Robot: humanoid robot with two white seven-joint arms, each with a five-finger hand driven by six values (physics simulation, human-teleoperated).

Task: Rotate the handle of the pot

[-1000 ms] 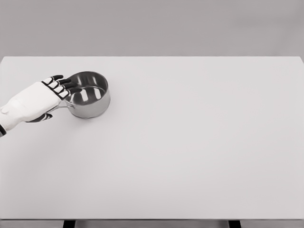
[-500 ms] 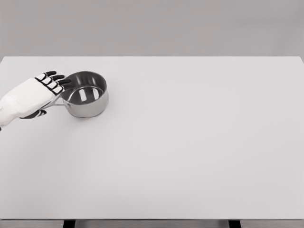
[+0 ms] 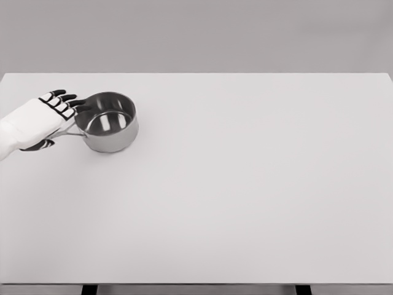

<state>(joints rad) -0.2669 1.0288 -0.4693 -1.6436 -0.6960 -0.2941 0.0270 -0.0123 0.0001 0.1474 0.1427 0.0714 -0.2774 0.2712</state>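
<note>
A: Start with the biggest thing. What carries everything?

B: A broad, plain white counter (image 3: pixel 245 196) that fills most of the view. Only the one task object stands on it, far over at its left side and toward the back edge.

A: And that object?

B: A small round stainless-steel pot (image 3: pixel 109 130), upright, open-topped and empty. Its polished wall and inside throw back pale reflections. Its thin metal handle (image 3: pixel 72 132) sticks out to the left, toward the robot's arm.

A: Why is the arm set there?

B: I judge it is so the white left hand (image 3: pixel 40 123) can work on that handle and swing it round. The hand lies over the handle, dark fingertips (image 3: pixel 61 97) reaching up beside the pot's left rim, the thumb tucked low underneath.

A: Is it gripping?

B: The fingers look fairly straight, not wrapped tight. The handle passes beneath the palm, so whether it is truly clasped, I cannot tell.

A: The right hand?

B: Nowhere in view.
</note>
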